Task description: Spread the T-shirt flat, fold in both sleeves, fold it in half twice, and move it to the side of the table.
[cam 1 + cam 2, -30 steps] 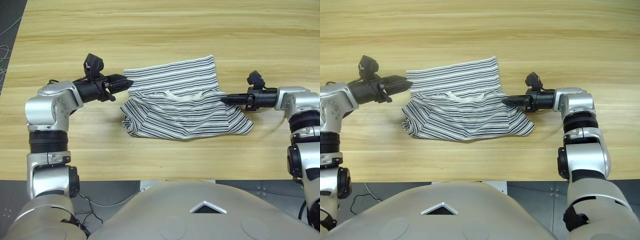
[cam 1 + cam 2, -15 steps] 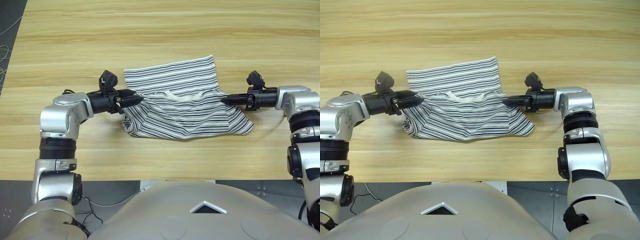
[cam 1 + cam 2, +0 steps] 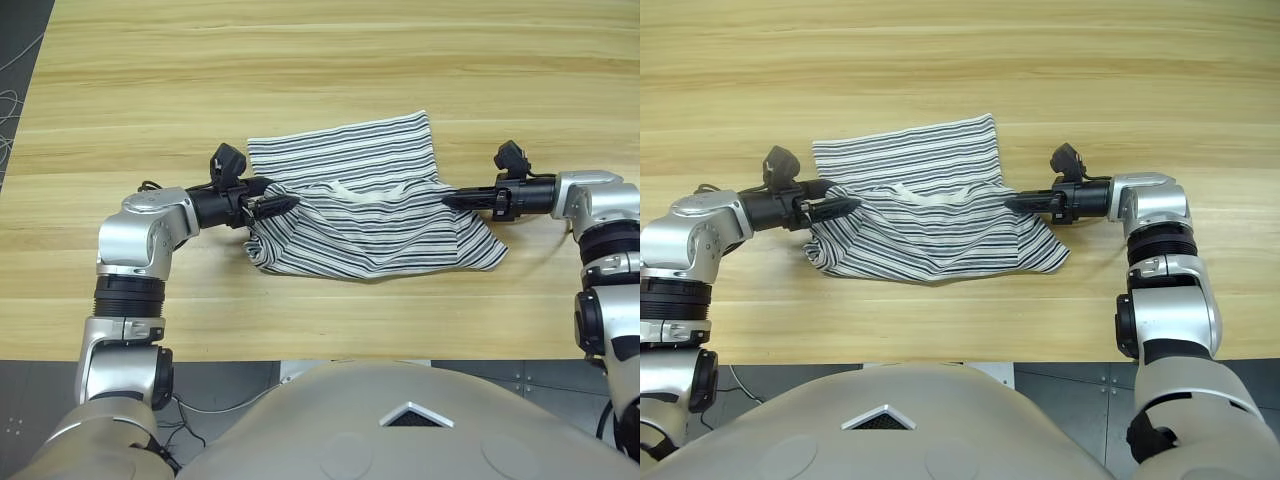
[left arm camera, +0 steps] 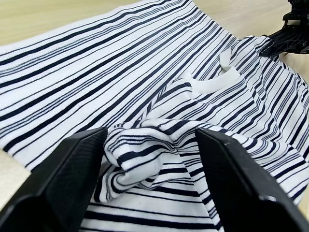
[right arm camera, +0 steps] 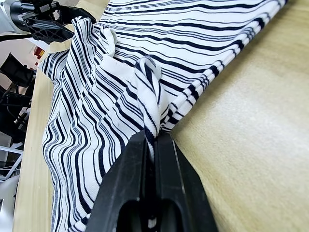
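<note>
Moved: left hand [image 3: 283,204], in from the frame's left to the left edge of the black-and-white striped T-shirt [image 3: 370,215]; right hand [image 3: 450,200] unchanged. Left hand: fingers spread wide, a bunched fold lying between them, not gripped. Right hand: closed tight on the shirt's right edge. T-shirt: crumpled, partly doubled over, centre of frame on the light wooden tabletop [image 3: 300,70].

Striped T-shirt [image 3: 370,215] on wooden table [image 3: 300,60]

Head pair overhead; wrists near T-shirt [image 4: 145,72]
</note>
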Motion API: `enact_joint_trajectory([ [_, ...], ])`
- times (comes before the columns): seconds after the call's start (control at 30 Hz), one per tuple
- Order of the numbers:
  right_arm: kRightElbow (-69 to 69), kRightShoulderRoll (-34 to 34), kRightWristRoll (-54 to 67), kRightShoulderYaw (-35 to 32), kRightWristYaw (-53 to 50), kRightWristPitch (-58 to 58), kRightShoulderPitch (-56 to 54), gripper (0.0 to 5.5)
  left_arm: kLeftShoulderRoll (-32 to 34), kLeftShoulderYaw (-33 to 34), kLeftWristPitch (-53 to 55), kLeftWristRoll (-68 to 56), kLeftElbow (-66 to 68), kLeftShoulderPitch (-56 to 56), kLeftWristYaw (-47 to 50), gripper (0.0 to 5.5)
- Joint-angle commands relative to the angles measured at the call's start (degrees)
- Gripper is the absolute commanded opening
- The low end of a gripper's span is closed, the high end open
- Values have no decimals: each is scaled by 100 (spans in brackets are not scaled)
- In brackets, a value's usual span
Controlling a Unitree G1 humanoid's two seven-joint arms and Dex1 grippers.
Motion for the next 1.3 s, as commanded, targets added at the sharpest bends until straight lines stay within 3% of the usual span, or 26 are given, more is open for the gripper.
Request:
enact_joint_trajectory([
  [0.03, 9, -108, -91, -49, 24, -44, -114, 10, 81, 101, -26, 32, -21, -20, 5, 338],
  [0.7, 86, -119, -166, -103, 65, -128, -167, 10, 69, -138, -23, 84, -301, 231, -98, 12],
  [0.97, 53, -204, -60, -300, 4, -133, -395, 10, 211, 17, -167, 174, -34, -47, -56, 12],
  [1.3, 1356, 346, -431, -905, -2427, -1667, -1479, 10, -201, 93, -1926, 1393, 3191, -2317, 1223, 12],
])
